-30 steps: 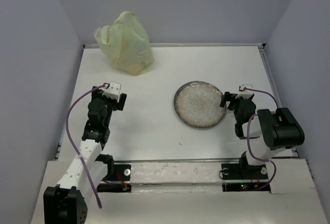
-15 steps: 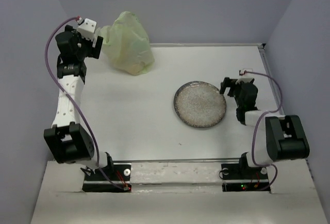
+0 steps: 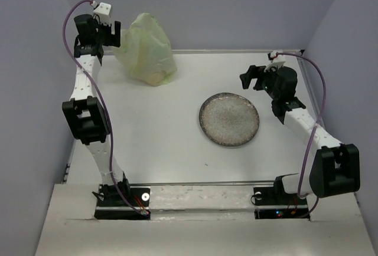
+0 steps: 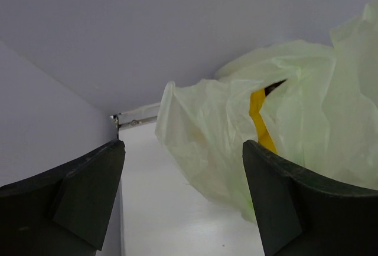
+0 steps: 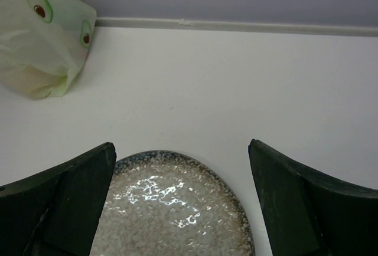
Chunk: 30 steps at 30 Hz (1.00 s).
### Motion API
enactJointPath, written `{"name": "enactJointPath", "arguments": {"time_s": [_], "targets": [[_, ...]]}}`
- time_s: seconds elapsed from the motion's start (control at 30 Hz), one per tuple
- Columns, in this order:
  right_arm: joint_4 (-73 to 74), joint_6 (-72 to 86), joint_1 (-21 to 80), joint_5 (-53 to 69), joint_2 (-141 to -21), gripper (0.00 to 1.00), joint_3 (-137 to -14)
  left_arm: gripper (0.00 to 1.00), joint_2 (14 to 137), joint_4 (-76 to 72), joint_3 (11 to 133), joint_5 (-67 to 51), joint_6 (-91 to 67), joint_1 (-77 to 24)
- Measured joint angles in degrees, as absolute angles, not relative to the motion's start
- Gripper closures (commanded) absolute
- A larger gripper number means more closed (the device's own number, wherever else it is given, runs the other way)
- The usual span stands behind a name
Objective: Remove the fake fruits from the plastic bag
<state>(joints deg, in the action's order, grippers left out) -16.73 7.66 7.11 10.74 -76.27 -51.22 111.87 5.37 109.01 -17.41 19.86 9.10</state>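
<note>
The plastic bag (image 3: 146,48), pale yellow-green and crinkled, stands at the table's far left, against the back wall. In the left wrist view its mouth gapes at the upper right of the bag (image 4: 218,132), and a strip of yellow banana (image 4: 257,114) shows inside. The other fake fruits are hidden by the plastic. My left gripper (image 3: 111,35) is raised just left of the bag. It is open and the bag's left flank lies ahead between the jaws of the left gripper (image 4: 183,167), untouched. My right gripper (image 3: 250,79) hangs open and holds nothing.
A round grey speckled plate (image 3: 229,119) lies right of the table's centre, with nothing on it. The right gripper (image 5: 180,150) is raised near the plate's right edge (image 5: 171,209) and faces the bag (image 5: 41,43). The side wall is close on the left gripper's left.
The left arm has stretched from the near left of the table up to the far left corner beside the bag. The right arm has lifted and swung farther back, past the plate's right side.
</note>
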Motion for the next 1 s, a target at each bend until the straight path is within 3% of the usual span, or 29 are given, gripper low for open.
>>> {"name": "enactJointPath", "arguments": {"time_s": [0.17,0.73,0.8,0.9,0.93,1.0], "targets": [[-11.3,7.7,11.8,10.2,-76.5,0.00,-53.2,0.12,119.7,3.5,117.1,-18.7,14.4,9.1],[-0.7,4.5,17.5,1.7,-76.5,0.01,-58.1,0.17,125.1,2.3,116.3,-30.3,5.9,5.9],[-0.3,4.3,18.2,1.1,-76.6,0.01,-58.3,0.25,125.0,2.2,115.0,-30.5,5.4,5.0],[0.5,3.8,19.0,0.1,-76.6,0.01,-58.5,0.69,125.0,2.5,113.4,-29.5,4.6,4.1],[1.0,3.7,19.2,-0.3,-76.6,0.01,-58.5,1.00,125.0,3.0,113.2,-28.5,5.1,3.8],[1.3,3.4,19.2,-0.5,-76.6,0.02,-58.5,1.00,125.0,4.2,113.2,-26.5,5.3,3.5]]}}
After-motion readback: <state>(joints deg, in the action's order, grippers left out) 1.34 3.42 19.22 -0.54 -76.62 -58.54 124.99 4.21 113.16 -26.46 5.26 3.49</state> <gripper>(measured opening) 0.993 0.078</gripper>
